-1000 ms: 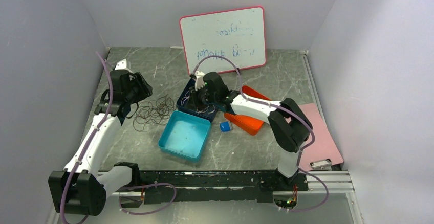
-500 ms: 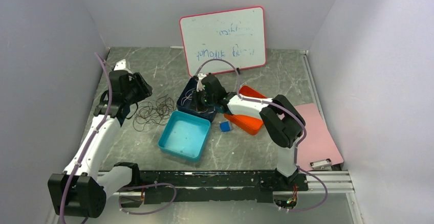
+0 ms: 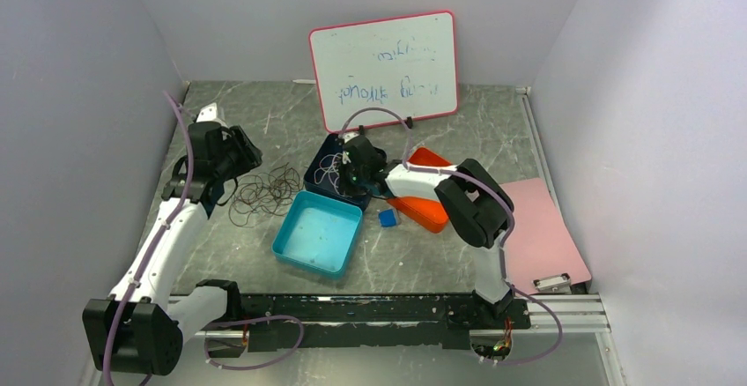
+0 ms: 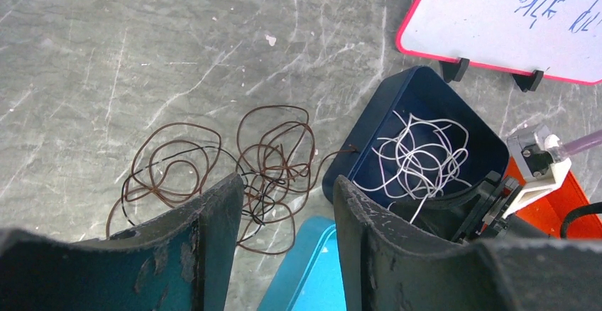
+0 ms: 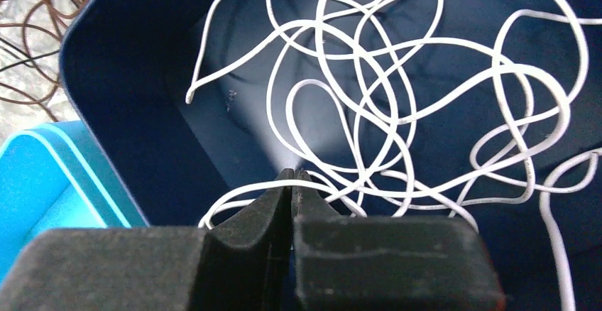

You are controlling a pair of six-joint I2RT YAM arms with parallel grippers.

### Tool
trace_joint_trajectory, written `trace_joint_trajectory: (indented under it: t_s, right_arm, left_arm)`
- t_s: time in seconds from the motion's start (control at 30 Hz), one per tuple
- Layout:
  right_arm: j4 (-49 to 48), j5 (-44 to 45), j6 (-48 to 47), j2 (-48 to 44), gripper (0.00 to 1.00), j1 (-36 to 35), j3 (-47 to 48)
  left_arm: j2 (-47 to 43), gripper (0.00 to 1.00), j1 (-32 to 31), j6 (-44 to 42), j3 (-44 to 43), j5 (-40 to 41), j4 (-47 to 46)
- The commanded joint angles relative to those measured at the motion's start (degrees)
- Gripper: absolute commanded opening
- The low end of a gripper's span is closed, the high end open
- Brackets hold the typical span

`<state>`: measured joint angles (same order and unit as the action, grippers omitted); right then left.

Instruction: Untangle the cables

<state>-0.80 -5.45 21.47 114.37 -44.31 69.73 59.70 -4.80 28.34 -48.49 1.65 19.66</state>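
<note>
Though the whiteboard (image 3: 384,69) at twelve o'clock bears blue scrawl, none is legible. Brown cables (image 4: 273,158) sprawl in loops, long axis three-to-nine, at nine o'clock of the navy tray (image 5: 121,62) holding the white cables (image 4: 419,156). Left gripper (image 4: 284,194) gapes over the brown ones, empty; right gripper (image 5: 292,177) is closed among white strands, whether pinching one I cannot tell.
</note>
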Motion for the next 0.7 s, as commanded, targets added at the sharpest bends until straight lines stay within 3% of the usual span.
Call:
trace_joint_trajectory:
  t_s: [0.0, 0.17, 0.43, 0.67]
  right_arm:
    - [2.06, 3.48, -3.73, 0.27, 0.05, 0.11, 2.51]
    - [1.29, 0.07, -8.54, -4.08, 0.11, 0.08, 3.27]
    - [0.61, -5.31, -10.26, -11.93, 0.32, 0.12, 0.84]
    - [-1.36, -7.32, -9.62, -16.19, 0.37, 0.07, -3.22]
  left_arm:
    - [0.86, 0.55, 0.58, 0.08, 0.73, -1.02, 0.58]
    - [2.7, 0.56, 0.6, -0.98, -0.1, -1.41, 3.16]
    - [1.85, 0.63, 0.58, -3.99, -0.51, -0.3, 9.97]
    - [6.92, 0.64, 0.6, -5.62, -1.59, 0.2, 12.37]
